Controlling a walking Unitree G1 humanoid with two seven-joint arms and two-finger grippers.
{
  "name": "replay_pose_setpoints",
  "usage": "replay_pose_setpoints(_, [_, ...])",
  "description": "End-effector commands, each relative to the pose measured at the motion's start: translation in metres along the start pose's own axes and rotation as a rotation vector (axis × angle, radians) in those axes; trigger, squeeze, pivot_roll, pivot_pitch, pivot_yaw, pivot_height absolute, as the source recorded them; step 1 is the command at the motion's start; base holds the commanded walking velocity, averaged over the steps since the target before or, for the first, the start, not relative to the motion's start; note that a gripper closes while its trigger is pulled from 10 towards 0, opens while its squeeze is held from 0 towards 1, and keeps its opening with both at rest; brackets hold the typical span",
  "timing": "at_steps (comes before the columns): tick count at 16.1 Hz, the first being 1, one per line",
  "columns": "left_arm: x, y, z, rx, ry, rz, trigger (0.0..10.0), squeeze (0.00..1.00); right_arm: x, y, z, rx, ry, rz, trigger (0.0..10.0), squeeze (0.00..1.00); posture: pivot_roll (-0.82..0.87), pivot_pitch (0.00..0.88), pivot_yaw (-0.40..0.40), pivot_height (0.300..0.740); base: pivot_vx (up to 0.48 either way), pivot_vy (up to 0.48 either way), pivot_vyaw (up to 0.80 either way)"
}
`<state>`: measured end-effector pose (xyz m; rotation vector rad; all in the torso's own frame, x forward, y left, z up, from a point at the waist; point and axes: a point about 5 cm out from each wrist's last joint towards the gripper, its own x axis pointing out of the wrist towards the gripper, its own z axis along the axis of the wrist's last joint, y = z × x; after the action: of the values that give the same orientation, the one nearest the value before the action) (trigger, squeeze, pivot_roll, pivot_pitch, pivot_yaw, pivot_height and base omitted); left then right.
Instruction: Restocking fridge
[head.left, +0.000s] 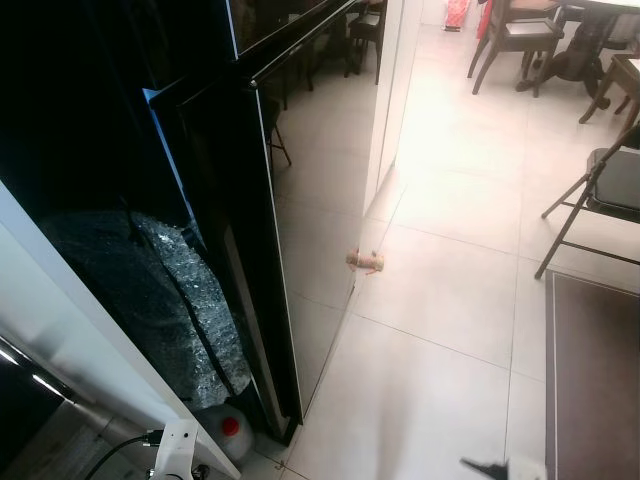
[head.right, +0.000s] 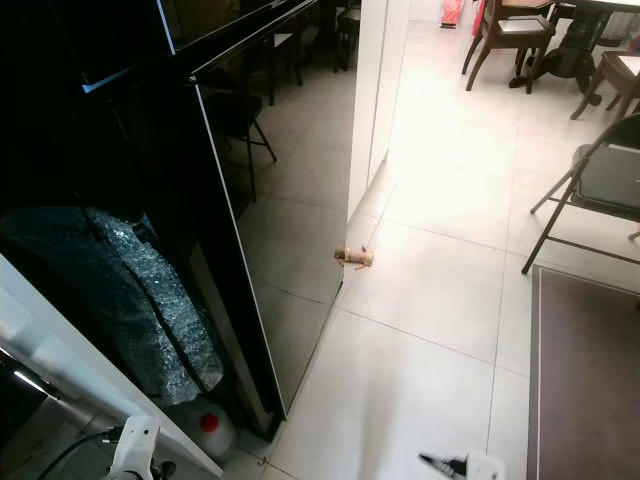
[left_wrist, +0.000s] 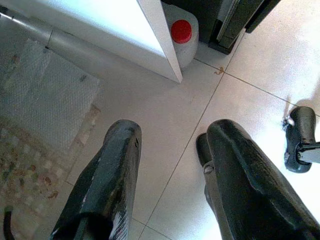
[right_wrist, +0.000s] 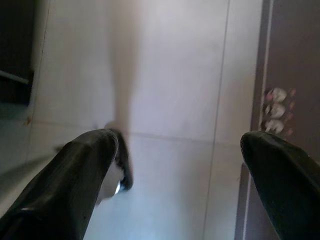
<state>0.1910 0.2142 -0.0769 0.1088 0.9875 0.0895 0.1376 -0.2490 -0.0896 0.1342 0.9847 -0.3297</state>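
Fridge stands at your left, glossy black door reflecting tiled floor. Jug with red cap sits on floor at its base, beside white panel. Left gripper hangs low over tiles, fingers spread, holding nothing. Right gripper likewise hangs low, fingers wide apart, empty, near dark mat. Small tan object lies on floor by door edge. Folding chair stands at your right.

Tall glossy black fridge, upright
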Motion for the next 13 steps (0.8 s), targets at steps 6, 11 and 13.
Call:
replay_pose_setpoints(6, [0.0, 0.003, 0.0, -0.01, 0.009, 0.014, 10.0, 0.0, 0.006, 0.006, 0.057, -0.049, -0.171, -0.006, 10.0, 0.0, -0.22, 0.031, 0.019, 0.74, 0.0, 0.0, 0.0])
replay_pose_setpoints(11, [0.0, 0.003, 0.0, -0.027, 0.014, 0.018, 10.0, 0.0, 0.007, 0.015, 0.061, -0.066, -0.175, 0.013, 10.0, 0.0, -0.21, 0.035, 0.023, 0.74, 0.0, 0.0, 0.0])
replay_pose_setpoints(13, [0.0, 0.003, -0.001, -0.028, 0.015, 0.015, 10.0, 0.0, 0.007, 0.015, 0.056, -0.058, -0.163, 0.011, 10.0, 0.0, -0.22, 0.036, 0.025, 0.74, 0.0, 0.0, 0.0])
